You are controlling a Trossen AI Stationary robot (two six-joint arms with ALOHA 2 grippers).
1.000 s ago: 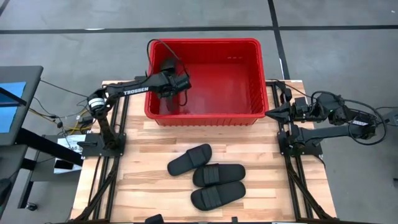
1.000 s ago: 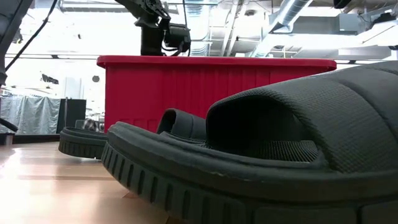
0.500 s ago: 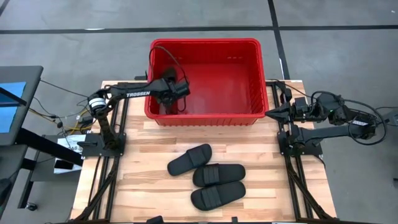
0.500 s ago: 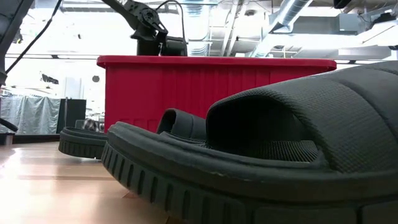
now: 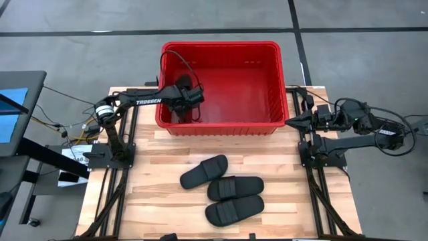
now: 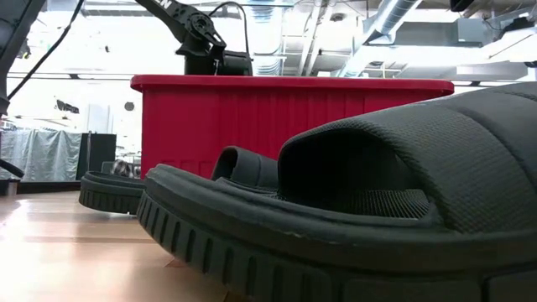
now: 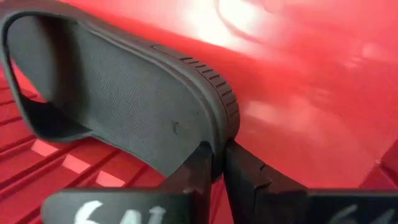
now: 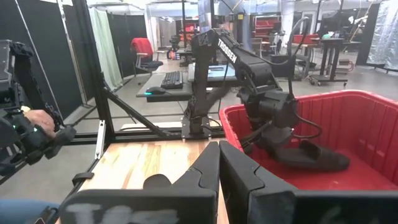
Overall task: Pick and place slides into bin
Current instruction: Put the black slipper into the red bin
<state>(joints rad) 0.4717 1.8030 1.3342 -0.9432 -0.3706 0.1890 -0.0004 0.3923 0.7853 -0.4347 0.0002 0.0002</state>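
A black slide (image 7: 124,93) hangs inside the red bin (image 5: 221,45), near its left wall, and my left gripper (image 7: 219,152) is shut on it. The right wrist view shows this gripper (image 8: 267,134) reaching down into the bin, with the slide (image 8: 311,155) low over the bin floor. Three more slides lie soles down on the table's wood: one (image 5: 203,171) in the middle and two (image 5: 235,187) (image 5: 234,210) nearer the front edge. My right gripper (image 8: 219,155) waits shut and level at the table's right side, beside the bin (image 8: 348,118). My left gripper pinches the sole's rim (image 7: 217,124) between its two fingers, at the end away from the strap. One finger lies on the footbed side and the other on the underside. The fingers slant steeply down from above. The slide stretches away from them, low in the bin; I cannot tell whether it touches the floor.
The bin stands at the table's far edge between the two arm bases. In the low view a slide (image 6: 352,193) fills the foreground and the bin's near wall (image 6: 294,109) rises behind it. Bare wood shows to the left and right of the three slides.
My left gripper has sunk deeper into the bin with the slide and tipped more steeply downward. In the low view it has dropped a little further behind the rim. The slide has gone down with it toward the bin floor.
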